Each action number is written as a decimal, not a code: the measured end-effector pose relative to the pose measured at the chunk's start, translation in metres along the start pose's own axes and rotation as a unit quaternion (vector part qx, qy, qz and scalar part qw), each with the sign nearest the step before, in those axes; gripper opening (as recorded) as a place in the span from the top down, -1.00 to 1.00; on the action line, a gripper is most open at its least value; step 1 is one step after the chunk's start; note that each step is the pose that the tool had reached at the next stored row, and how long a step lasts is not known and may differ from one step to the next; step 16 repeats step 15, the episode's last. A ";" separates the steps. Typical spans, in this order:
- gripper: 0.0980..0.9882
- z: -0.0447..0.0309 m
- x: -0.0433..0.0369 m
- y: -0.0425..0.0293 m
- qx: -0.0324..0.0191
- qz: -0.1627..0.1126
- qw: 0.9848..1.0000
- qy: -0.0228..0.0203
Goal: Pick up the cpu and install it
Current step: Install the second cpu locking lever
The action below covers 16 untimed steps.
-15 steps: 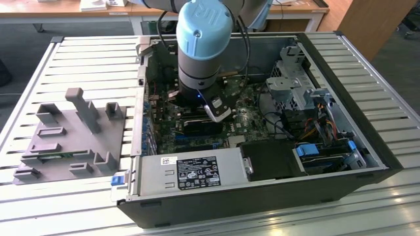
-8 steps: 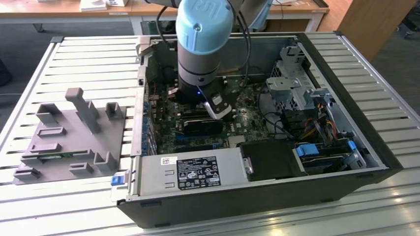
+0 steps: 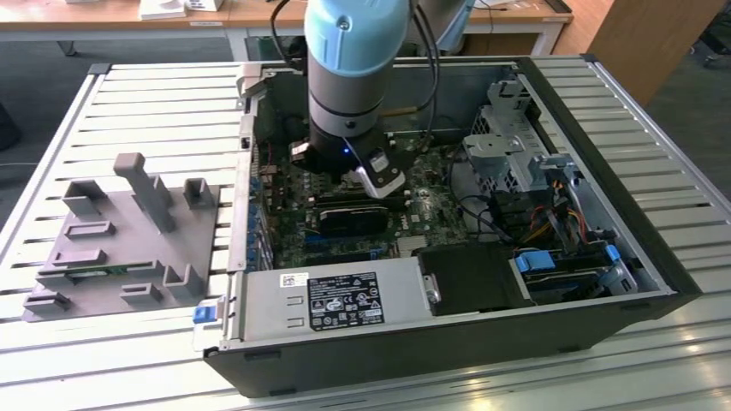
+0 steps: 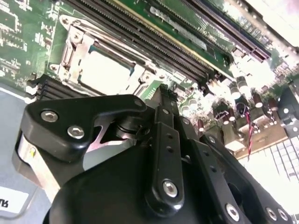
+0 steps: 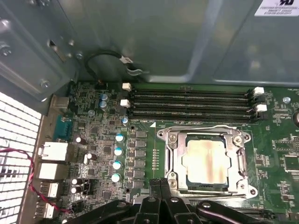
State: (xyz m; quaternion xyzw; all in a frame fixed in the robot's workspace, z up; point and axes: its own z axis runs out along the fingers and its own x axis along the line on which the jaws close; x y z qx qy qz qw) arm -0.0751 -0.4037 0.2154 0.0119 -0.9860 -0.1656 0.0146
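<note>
The cpu [image 5: 205, 162], a flat square chip with a silvery top and a tan smear, lies in the motherboard socket, with the metal socket frame [image 5: 170, 161] around it. The second wrist view shows the cpu [image 4: 105, 70] the same way. My gripper [image 5: 161, 187] hovers just beside the socket with its black fingers pressed together and nothing between them; the fingers [image 4: 166, 100] stand off the chip. In the exterior view the gripper [image 3: 381, 181] is down inside the open computer case [image 3: 639, 257], above the green motherboard [image 3: 423, 205].
Memory slots [image 5: 187, 102] run along one side of the socket. A black block [image 3: 348, 218] lies on the board below the gripper. A power supply [image 3: 331, 300], drive cage [image 3: 514, 145] and cables [image 3: 549, 214] crowd the case. A grey fixture [image 3: 126, 240] stands at the exterior view's left.
</note>
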 end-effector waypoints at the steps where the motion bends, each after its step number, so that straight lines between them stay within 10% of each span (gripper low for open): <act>1: 0.98 -0.0014 0.0000 0.0005 0.000 0.000 1.000 0.000; 16: 0.98 -0.0219 0.0005 0.0076 0.001 0.000 1.000 0.000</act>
